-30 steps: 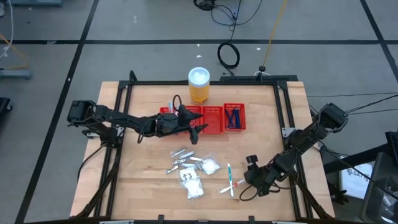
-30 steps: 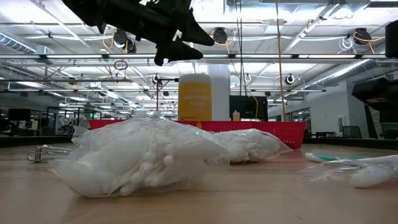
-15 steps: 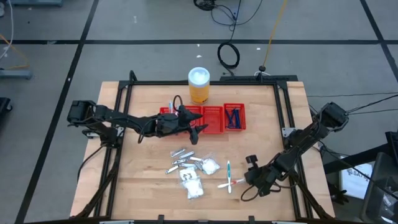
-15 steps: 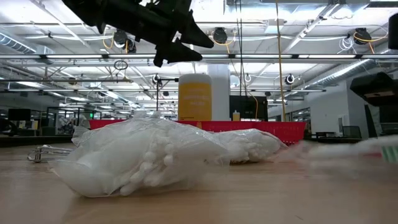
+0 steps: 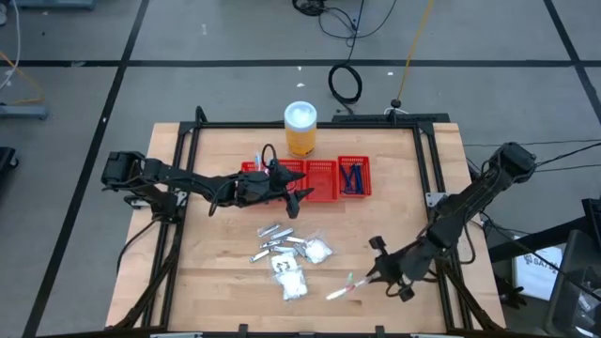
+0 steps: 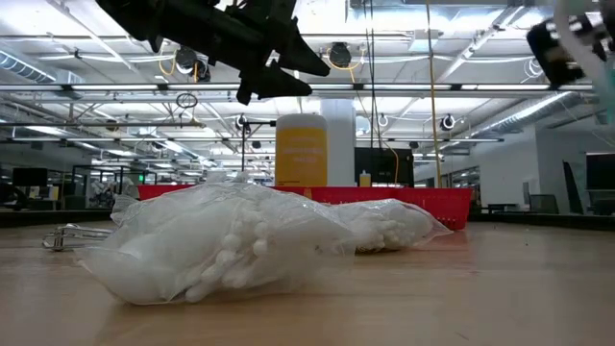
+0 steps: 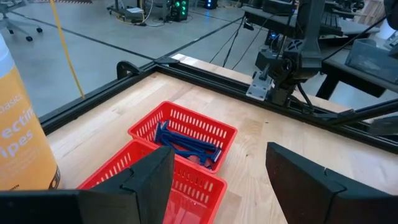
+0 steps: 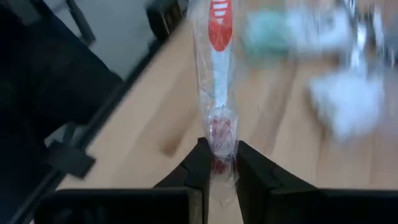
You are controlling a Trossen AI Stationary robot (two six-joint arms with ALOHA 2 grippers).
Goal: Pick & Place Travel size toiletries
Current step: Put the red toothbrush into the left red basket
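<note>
Right gripper (image 8: pixel 217 163) clamped on end of wrapped red-white stick (image 8: pixel 219 56); long axis points straight ahead; red tray (image 5: pixel 324 183) lies far across table.

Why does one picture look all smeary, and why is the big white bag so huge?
Right wrist view: everything behind the red-and-white stick in clear wrap smears, while the right gripper pinching it stays sharp. Low view: the clear bag of white cotton swabs lies nearest the camera, so it looms large; ceiling lights glare behind.
</note>
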